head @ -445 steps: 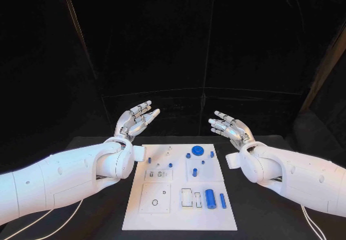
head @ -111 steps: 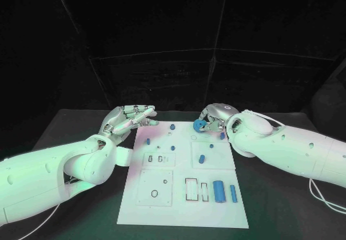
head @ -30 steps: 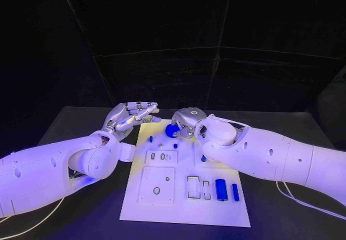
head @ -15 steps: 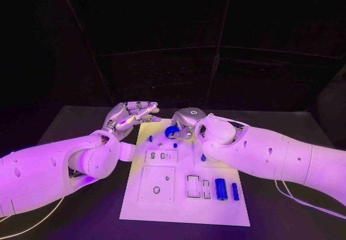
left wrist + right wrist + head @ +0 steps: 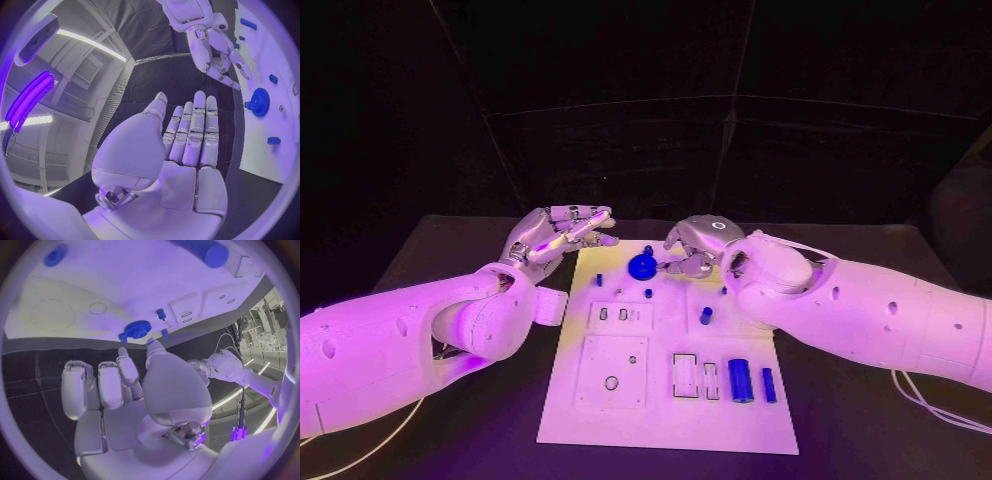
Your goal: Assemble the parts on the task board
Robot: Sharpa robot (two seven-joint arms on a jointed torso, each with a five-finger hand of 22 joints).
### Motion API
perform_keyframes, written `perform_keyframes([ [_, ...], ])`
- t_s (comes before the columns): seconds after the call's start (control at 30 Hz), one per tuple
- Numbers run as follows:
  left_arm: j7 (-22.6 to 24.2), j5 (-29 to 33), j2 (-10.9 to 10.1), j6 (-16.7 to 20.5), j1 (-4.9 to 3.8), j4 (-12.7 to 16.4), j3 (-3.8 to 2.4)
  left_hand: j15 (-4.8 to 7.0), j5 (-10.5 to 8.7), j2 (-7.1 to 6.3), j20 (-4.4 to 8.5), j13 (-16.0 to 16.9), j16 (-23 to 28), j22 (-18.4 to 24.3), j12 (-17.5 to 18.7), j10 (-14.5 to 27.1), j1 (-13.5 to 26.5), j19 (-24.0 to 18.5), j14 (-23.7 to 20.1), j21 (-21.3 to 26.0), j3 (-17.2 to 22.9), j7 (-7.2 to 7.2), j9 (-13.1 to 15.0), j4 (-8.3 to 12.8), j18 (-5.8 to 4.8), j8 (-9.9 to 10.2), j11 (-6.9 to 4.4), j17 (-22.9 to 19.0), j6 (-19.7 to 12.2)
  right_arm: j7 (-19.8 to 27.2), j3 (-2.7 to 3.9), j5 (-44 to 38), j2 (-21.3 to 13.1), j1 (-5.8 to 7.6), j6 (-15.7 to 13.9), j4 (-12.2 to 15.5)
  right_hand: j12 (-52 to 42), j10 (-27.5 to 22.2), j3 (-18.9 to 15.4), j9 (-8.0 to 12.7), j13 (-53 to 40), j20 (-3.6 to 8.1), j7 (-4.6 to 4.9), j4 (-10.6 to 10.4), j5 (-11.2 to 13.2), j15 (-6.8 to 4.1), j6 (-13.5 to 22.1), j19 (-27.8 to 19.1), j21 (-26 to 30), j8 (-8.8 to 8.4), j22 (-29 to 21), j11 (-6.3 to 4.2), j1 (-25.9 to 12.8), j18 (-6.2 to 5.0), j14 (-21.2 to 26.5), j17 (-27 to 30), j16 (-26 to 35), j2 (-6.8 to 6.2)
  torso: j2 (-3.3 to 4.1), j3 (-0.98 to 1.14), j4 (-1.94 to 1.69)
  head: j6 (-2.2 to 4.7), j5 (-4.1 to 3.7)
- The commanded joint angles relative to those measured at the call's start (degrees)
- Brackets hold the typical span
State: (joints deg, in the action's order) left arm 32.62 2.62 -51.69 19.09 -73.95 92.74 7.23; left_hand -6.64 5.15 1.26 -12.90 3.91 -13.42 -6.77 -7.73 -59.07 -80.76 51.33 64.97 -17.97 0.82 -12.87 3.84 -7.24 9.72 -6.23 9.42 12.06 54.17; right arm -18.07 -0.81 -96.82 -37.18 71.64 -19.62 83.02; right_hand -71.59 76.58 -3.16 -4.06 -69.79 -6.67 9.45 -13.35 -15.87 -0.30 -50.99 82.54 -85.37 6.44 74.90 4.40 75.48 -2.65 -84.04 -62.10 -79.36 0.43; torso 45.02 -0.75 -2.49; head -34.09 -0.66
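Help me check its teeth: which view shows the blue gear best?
The left wrist view: the blue gear sits unobstructed on the task board, teeth visible. The head view shows it beside the right hand; the right wrist view shows it small.

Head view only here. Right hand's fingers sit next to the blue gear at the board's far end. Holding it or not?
Observer: Not holding. In the left wrist view, bare board separates the right hand from the blue gear.
Operator: Anything in that palm?
Observer: No. The right wrist view shows the palm bare, and the gear sits on the task board just beyond the fingertips.
Operator: Left hand?
Observer: The left wrist view shows the left hand with a bare palm and straight fingers side by side, holding nothing.
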Motion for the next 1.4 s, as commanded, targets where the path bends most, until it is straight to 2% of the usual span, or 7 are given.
perform_keyframes([
  [0.03, 0.33, -0.08, -0.11, -1.02, -0.10, -0.11, -0.04, 0.14, 0.09, 0.73, -0.23, -0.06, 0.48, 0.14, 0.32, -0.72, -0.05, -0.34, -0.50, 0.29, 0.09, 0.34, -0.01, 0.56, 0.83, 0.13, -0.05, 0.06, 0.60, 9.22, 0.10, 11.76, -4.98, 0.13, -4.69, 3.23, 0.19, 0.10, 0.98, 0.07, -0.04, 0.29, -0.06, 2.60, 2.53, 0.20, 0.04, -0.48, 0.31, -0.35, 4.53, -0.12, 4.54, 0.20, -1.22, 0.64, 0.32, 0.34, -0.13, 0.05, 0.39, 0.30, -0.47],
  [0.23, 0.31, -0.08, -0.07, -1.06, -0.10, -0.55, -0.04, 0.25, 0.08, 0.86, -0.19, -0.04, 0.81, 0.23, 0.38, -1.21, -0.13, -0.27, -0.46, 0.34, 0.23, 0.59, 0.02, 0.73, 0.87, 0.07, -0.25, 0.11, 0.98, 16.91, 0.12, 20.46, -12.78, 0.13, -3.15, 4.56, 0.52, -0.18, 1.50, 0.15, 0.06, 0.40, -0.09, 5.55, 4.70, 0.11, 0.39, -0.52, 0.36, -0.73, 4.54, -0.21, 8.49, 0.20, -1.12, 1.19, 0.60, -0.58, -0.34, 0.30, 1.28, 0.59, -0.58],
  [0.43, 0.18, -0.08, 0.32, -1.26, -0.10, -1.28, -0.03, 0.27, 0.09, 0.91, -0.17, -0.03, 0.92, 0.26, 0.41, -1.35, -0.18, -0.25, -0.46, 0.35, 0.28, 0.62, 0.03, 0.78, 0.87, 0.05, -0.29, 0.11, 1.08, 21.44, 0.10, 22.63, -15.90, 0.10, -2.88, 2.43, 0.18, 0.11, 1.40, 0.17, -0.31, 0.39, -0.04, 6.13, 4.66, 0.14, 0.72, -0.23, 0.18, -0.93, 4.95, -0.17, 9.07, 0.29, -1.14, 1.19, 0.60, -0.88, -0.50, 0.64, 1.86, 0.66, -1.06],
  [0.6, 0.12, -0.08, 0.77, -1.45, -0.10, -1.81, -0.03, 0.28, 0.09, 0.91, -0.17, -0.03, 0.94, 0.26, 0.41, -1.37, -0.19, -0.24, -0.46, 0.36, 0.29, 0.62, 0.03, 0.79, 0.87, 0.05, -0.29, 0.12, 1.10, 22.78, 0.08, 23.04, -16.60, 0.03, -2.32, 0.54, 0.30, 0.03, 1.32, 0.19, -0.21, 0.38, -0.02, 6.29, 4.42, 0.15, 0.91, -0.24, 0.19, -1.03, 4.93, -0.15, 9.18, 0.29, -1.12, 1.27, 0.64, -0.98, -0.39, 0.68, 1.67, 0.72, -1.31],
  [0.63, 0.10, -0.08, 0.84, -1.47, -0.09, -1.88, -0.02, 0.28, 0.09, 0.91, -0.17, -0.03, 0.94, 0.26, 0.41, -1.37, -0.19, -0.24, -0.46, 0.36, 0.29, 0.62, 0.03, 0.79, 0.87, 0.05, -0.29, 0.12, 1.10, 22.90, 0.08, 23.07, -16.61, 0.02, -2.16, 0.18, 0.30, 0.03, 1.32, 0.19, -0.21, 0.38, -0.02, 6.29, 4.42, 0.15, 0.91, -0.24, 0.19, -1.03, 4.93, -0.15, 9.18, 0.29, -1.12, 1.27, 0.64, -0.98, -0.41, 0.56, 1.61, 0.71, -1.39],
  [0.9, 0.07, -0.08, 1.25, -1.58, -0.08, -2.27, -0.02, 0.28, 0.09, 0.91, -0.17, -0.04, 0.98, 0.27, 0.43, -1.40, -0.21, -0.24, -0.46, 0.36, 0.30, 0.60, 0.03, 0.82, 0.87, 0.06, -0.29, 0.12, 1.12, 21.35, 0.06, 21.23, -16.02, -0.08, -0.25, -2.08, 0.41, -0.05, 1.35, 0.18, -0.12, 0.37, 0.00, 6.43, 4.19, 0.17, 1.00, -0.44, 0.32, -1.08, 4.68, -0.14, 9.34, 0.23, -1.05, 1.68, 0.80, -0.90, -0.39, 0.47, 1.47, 0.59, -1.45],
  [1.4, 0.09, -0.08, 1.35, -1.63, -0.07, -2.36, -0.02, 0.28, 0.09, 0.89, -0.16, -0.05, 1.04, 0.29, 0.49, -1.40, -0.24, -0.23, -0.45, 0.37, 0.32, 0.54, 0.01, 0.87, 0.87, 0.08, -0.28, 0.13, 1.12, 19.70, 0.05, 18.60, -13.96, -1.09, 1.81, -4.71, 0.28, 0.04, 1.45, 0.11, -0.29, 0.36, -0.03, 6.69, 4.08, 0.16, 0.82, -0.51, 0.37, -0.97, 4.59, -0.15, 9.67, 0.21, -1.01, 1.81, 0.89, -0.74, -0.39, 0.38, 1.58, 0.22, -1.57],
])
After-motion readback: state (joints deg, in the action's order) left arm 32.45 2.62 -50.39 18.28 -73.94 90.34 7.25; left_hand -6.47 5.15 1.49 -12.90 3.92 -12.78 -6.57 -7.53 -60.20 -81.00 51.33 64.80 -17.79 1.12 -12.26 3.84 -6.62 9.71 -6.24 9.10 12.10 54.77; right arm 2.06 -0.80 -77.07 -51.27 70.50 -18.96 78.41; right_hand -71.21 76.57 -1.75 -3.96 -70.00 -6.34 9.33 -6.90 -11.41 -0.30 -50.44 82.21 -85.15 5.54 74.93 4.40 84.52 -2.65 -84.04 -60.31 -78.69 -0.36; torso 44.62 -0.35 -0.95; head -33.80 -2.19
